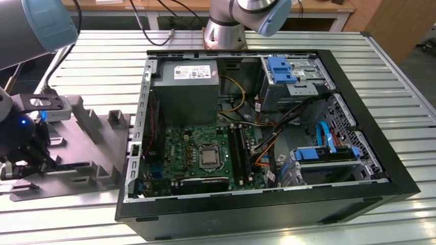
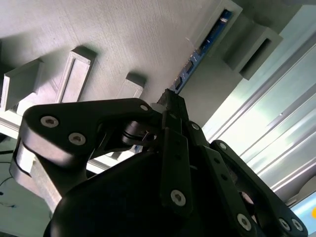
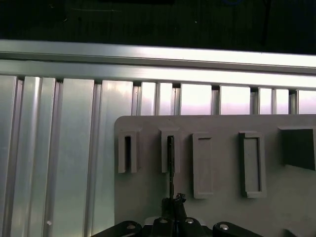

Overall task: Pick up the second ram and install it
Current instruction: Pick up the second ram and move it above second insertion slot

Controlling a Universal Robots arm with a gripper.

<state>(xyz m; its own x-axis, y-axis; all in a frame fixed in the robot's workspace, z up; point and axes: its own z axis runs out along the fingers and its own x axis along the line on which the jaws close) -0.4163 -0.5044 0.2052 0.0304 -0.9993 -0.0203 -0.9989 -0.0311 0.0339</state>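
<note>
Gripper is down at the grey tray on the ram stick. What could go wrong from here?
1. The gripper seems closed near one end of the second ram, not its middle. Lifting could tilt the stick and bind it in the holder tray slot.
2. In the exterior view, loose cables run right beside the motherboard's memory slots. They could snag the stick on its way in.

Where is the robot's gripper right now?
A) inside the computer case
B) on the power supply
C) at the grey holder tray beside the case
C: the gripper is down at the grey holder tray, at the second ram in its slot, outside the computer case.
</note>
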